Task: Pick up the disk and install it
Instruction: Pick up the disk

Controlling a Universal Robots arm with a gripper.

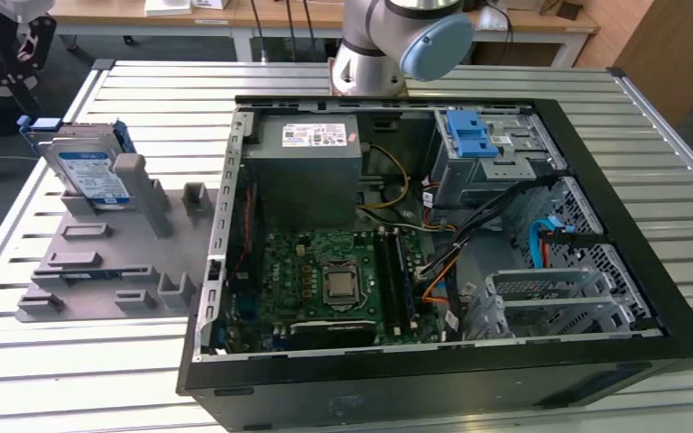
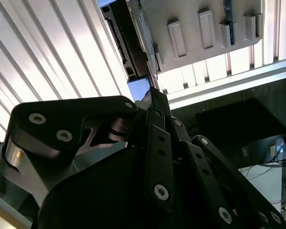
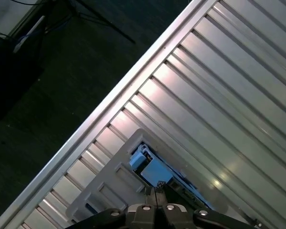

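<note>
The disk stands upright in a slot at the far end of the grey fixture, on the exterior view's left; it is silver with a white-and-blue label and a blue frame. In the first wrist view its blue edge lies just beyond my gripper, whose fingers are pressed together with nothing between them. The second wrist view shows the same: my gripper is shut, with the disk right at its tip. I cannot tell whether they touch.
The open computer case lies on the slatted metal table. Inside are a grey power-supply box, a motherboard and a silver cage with a blue latch. The table edge and dark floor are close to the fixture.
</note>
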